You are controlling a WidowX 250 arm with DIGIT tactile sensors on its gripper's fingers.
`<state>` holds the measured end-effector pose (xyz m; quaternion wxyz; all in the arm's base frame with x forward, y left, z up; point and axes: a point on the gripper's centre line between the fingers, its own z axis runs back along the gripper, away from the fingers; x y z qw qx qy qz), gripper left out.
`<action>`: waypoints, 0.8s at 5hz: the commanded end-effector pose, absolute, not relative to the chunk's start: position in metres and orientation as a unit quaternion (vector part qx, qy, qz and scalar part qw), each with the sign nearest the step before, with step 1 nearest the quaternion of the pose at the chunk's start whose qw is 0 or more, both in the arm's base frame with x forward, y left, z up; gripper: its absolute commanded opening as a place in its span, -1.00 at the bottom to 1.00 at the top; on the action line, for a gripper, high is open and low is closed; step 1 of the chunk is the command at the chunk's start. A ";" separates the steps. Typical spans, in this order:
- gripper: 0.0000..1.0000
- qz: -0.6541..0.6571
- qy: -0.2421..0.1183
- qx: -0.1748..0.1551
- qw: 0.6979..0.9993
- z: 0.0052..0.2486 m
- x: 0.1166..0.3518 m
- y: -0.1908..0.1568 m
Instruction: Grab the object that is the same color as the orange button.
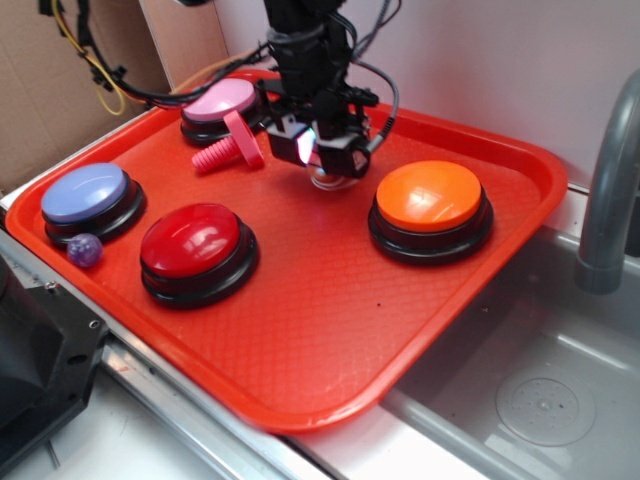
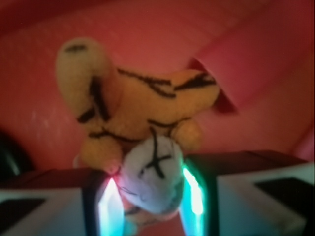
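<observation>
I've got the gripper (image 2: 153, 199) pinching the tiger (image 2: 142, 128) by its white head, body sticking out ahead of the fingers, so I'd squeeze firmly before lifting off the tray (image 1: 330, 300).

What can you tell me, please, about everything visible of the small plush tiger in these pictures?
The plush tiger is soft, fuzzy orange fabric with black stitched stripes and a white face marked by a black cross. In the wrist view its white head sits between the lit fingers of the gripper, its body stretching away over the red tray. In the exterior view it is almost wholly hidden beneath the gripper, between the pink bolt and the orange button.
</observation>
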<state>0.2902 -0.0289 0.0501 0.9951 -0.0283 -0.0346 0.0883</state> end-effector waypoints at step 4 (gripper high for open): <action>-1.00 0.075 0.015 0.086 0.993 0.141 0.195 0.006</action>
